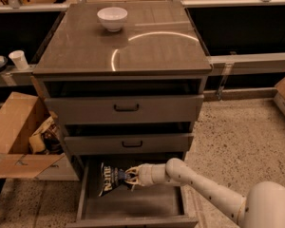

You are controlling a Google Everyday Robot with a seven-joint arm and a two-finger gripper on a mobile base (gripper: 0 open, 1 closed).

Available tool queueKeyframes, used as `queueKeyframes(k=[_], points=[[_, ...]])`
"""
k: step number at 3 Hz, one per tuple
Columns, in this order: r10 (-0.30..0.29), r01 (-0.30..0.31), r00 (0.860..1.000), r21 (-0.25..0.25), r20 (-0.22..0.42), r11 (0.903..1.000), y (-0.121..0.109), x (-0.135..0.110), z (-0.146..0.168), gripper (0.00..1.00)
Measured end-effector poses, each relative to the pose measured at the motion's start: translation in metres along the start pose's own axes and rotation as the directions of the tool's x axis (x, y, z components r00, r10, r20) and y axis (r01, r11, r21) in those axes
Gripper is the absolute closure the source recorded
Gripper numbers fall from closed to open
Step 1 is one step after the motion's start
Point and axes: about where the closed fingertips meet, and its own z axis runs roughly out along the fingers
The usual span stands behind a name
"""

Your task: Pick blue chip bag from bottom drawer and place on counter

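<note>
The blue chip bag [110, 177] is in the open bottom drawer [133, 207], near its back left, standing tilted off the grey floor. My gripper [131, 175] reaches in from the right and is shut on the bag's right edge. My white arm [204, 189] runs from the lower right corner into the drawer. The counter [152, 51] is the glossy cabinet top above, with a curved light streak on it.
A white bowl [112, 18] sits at the counter's back left. Two shallower drawers [126, 108] with black handles overhang the bottom drawer closely. An open cardboard box [14, 127] stands on the floor to the left. A paper cup [19, 59] sits on the left bench.
</note>
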Motion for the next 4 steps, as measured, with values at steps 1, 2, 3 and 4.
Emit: queueKeyframes(k=[1, 2, 3, 4], points=[[-0.174, 0.175, 0.985, 0.037, -0.004, 0.984, -0.008, -0.062, -0.042, 1.0], [-0.297, 0.296, 0.954, 0.034, 0.047, 0.9547, 0.001, -0.13, -0.069, 1.0], [-0.409, 0.408, 0.91, 0.031, 0.064, 0.9125, -0.001, -0.201, -0.095, 1.0], [-0.407, 0.406, 0.912, 0.029, 0.053, 0.9134, -0.007, -0.205, -0.099, 1.0]])
